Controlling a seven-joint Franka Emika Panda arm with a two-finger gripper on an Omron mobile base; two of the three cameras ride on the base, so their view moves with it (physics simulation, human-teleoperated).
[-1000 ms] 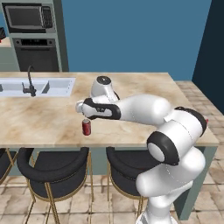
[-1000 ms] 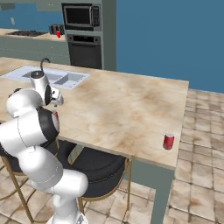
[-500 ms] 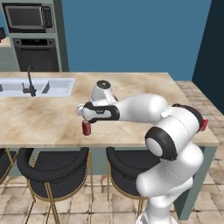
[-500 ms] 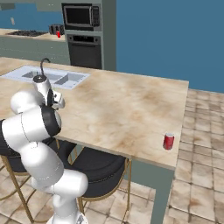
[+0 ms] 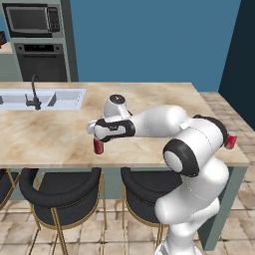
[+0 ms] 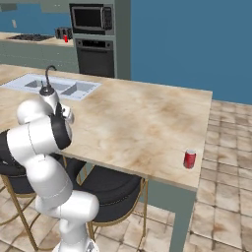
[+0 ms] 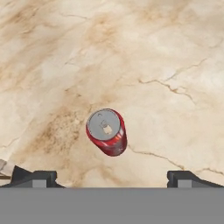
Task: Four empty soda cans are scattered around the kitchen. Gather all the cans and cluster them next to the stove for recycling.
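fingers (image 7: 112, 177): spread wide, nothing between them, tips at the bottom of the hand view
can (image 7: 106, 131): upright on the desk (image 7: 166, 65), below the hand, between the two tips' lines but clear of both; silver top facing the camera
left base view: hand (image 5: 107, 129) poised over that can (image 5: 98, 146), near the desk's front edge; second can (image 5: 230, 141) peeks out behind the elbow at the right end
right base view: second can (image 6: 189, 159) plain by the desk's near corner; third can (image 6: 66, 39) on the far counter by the stove (image 6: 27, 37)
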